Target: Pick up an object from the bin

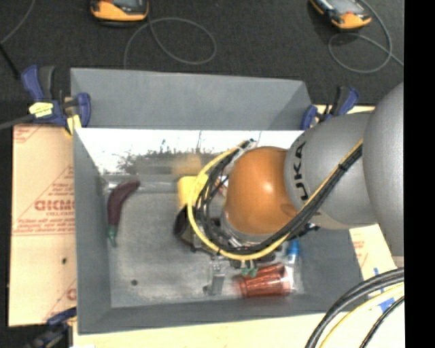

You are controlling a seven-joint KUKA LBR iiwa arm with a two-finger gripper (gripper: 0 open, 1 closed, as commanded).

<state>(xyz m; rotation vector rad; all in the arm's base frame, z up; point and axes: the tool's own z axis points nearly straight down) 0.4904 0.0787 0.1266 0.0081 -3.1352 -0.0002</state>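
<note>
Grey gripper (216,277) sits at lower centre, just left of a red clear-wrapped packet (266,281); how open, I cannot tell.

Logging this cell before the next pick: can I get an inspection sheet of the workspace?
Surface: grey metal bin, scuffed floor.
Job's things: dark red curved thing, left; yellow thing and black thing, middle, partly under the arm; red packet, front right.
Clutter: nothing seen.
Grippers: gripper low at the front, just left of the red packet; state unclear.
Cables: yellow and black cables looped round the orange wrist cover.
Surroundings: two orange devices with cords on dark floor beyond the bin.
</note>
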